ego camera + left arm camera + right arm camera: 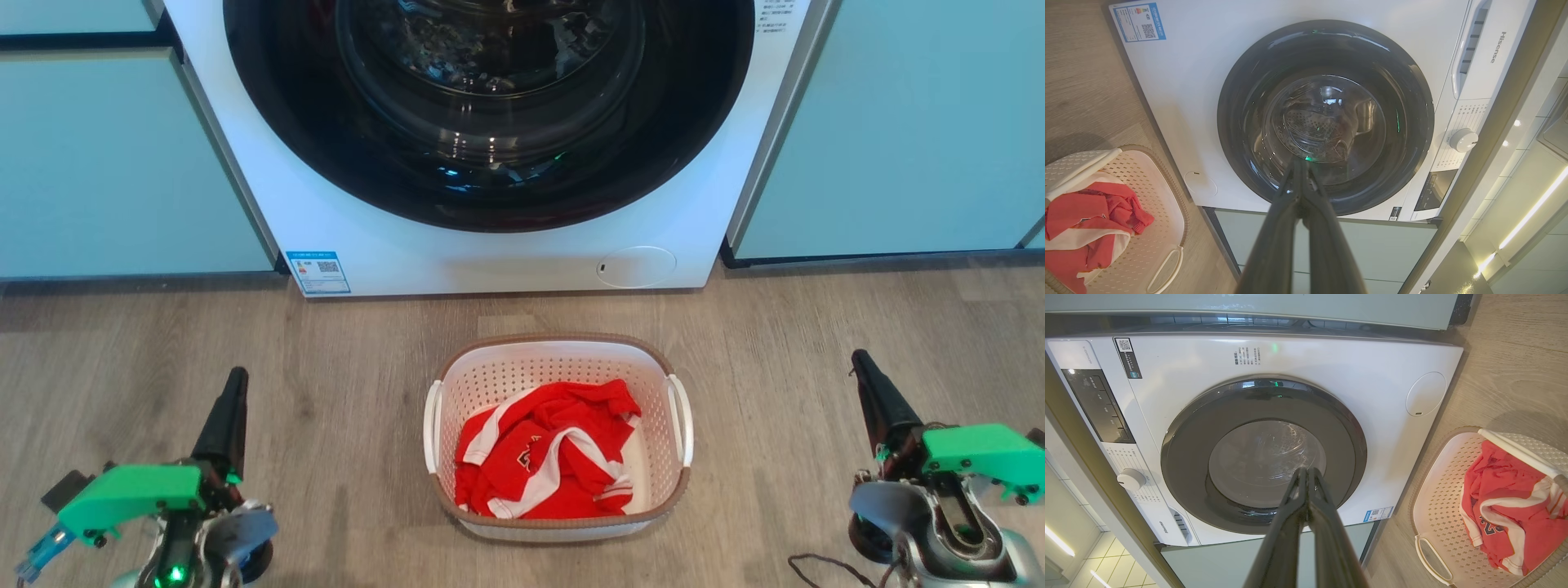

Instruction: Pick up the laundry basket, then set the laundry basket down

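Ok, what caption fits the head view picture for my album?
A laundry basket holding a red-and-white shirt, on the floor before the washer, left gripper and right gripper shut either side.

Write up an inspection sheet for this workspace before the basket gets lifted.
Surface: wood-look floor.
Job's things: laundry basket upright on the floor in front of the washing machine, with a red and white garment inside.
Clutter: nothing seen.
Grippers: left gripper shut, empty, apart from the basket on its left; right gripper shut, empty, apart on its right.
Cables: dark cable on the floor by the right arm.
Surroundings: washer door shut; pale green cabinets on both sides.
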Motion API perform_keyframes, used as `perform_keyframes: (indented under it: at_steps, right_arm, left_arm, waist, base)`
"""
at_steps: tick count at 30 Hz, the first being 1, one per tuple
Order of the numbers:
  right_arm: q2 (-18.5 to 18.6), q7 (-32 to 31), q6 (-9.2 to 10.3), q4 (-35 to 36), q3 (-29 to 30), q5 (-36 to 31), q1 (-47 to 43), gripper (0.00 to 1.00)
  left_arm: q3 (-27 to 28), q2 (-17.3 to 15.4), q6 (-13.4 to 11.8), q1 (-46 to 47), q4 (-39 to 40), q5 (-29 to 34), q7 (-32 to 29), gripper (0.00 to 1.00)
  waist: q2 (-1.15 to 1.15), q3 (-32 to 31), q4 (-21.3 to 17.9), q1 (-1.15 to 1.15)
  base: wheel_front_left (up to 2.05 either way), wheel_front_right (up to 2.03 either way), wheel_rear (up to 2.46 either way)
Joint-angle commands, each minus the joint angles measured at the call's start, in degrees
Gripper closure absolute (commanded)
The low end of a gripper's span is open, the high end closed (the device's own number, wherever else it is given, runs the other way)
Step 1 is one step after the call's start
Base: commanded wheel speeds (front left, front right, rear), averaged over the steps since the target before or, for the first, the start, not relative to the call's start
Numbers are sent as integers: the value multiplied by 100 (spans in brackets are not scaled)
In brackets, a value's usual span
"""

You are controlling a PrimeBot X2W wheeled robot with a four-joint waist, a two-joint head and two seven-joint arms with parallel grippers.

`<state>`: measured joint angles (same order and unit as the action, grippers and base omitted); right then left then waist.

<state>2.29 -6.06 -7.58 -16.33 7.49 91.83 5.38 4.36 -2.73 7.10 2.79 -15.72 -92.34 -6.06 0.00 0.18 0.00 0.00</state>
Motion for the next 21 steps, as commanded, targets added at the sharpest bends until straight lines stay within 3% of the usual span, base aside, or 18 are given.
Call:
perform_keyframes:
  at_steps: [1, 21]
  right_arm:
    - [59, -42, 9, 231, -97, 34, 81, 100]
    - [59, -42, 9, 231, -98, 34, 81, 100]
  left_arm:
    - [210, -24, 38, 340, 166, 12, -37, 100]
    - [213, -21, 38, 340, 166, 15, -40, 100]
  waist:
    - [0, 0, 0, 0]
    - [0, 0, 0, 0]
  base:
    - [0, 0, 0]
    - [0, 0, 0]
